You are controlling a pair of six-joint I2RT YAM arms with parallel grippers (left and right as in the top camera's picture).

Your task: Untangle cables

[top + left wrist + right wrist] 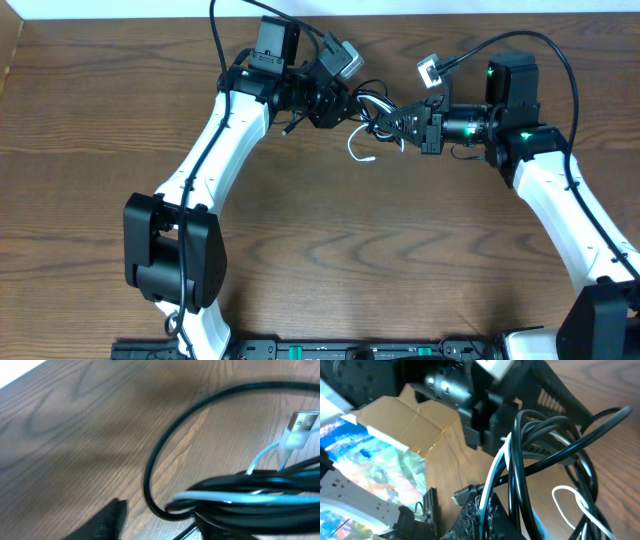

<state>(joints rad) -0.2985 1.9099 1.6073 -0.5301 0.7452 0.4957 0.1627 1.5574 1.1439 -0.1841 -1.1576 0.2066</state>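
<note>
The cables (372,112) are a tangled bundle of black cords and one white cord, held up between my two grippers at the back middle of the table. A white loop end (360,155) hangs below it. My left gripper (335,100) is at the bundle's left. In the left wrist view its fingers (160,525) stand apart, and the bundle (250,492) lies over the right finger. A white USB plug (302,425) sticks up there. My right gripper (408,125) is shut on the cables (545,445), which run across its textured finger (490,515).
The wooden table (330,250) has a white back edge (120,10). A black plug end (290,128) dangles under the left gripper. In the right wrist view, cardboard (415,420) and a coloured sheet (370,465) lie beyond the left gripper's body (470,405).
</note>
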